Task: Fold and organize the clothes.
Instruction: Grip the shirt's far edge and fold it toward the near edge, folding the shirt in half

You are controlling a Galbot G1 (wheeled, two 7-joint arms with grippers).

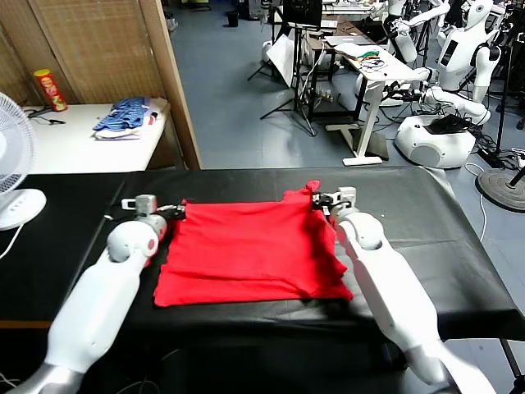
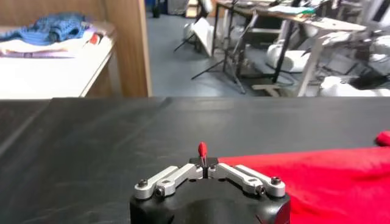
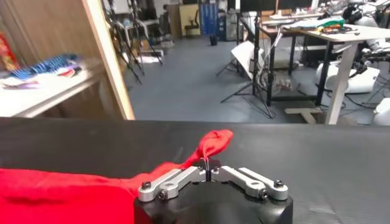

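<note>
Soft, rumpled red T-shirt (image 1: 246, 253) lies on the black table (image 1: 459, 246); left pincer (image 1: 179, 211) at 9 o'clock and right pincer (image 1: 320, 199) at 2 o'clock each pinch its cloth.

Left arm (image 1: 98, 304): smooth white rounded shell, showing a grey metallic band at its base and a thin red seam ring by the wrist; right arm (image 1: 385, 279): matching white casing in bulbous segments; left gripper (image 2: 203, 172): black housing carrying silver linkage bars, each displaying dark round screws; right gripper (image 3: 208, 175): identical black body bearing silver links and screws.
</note>
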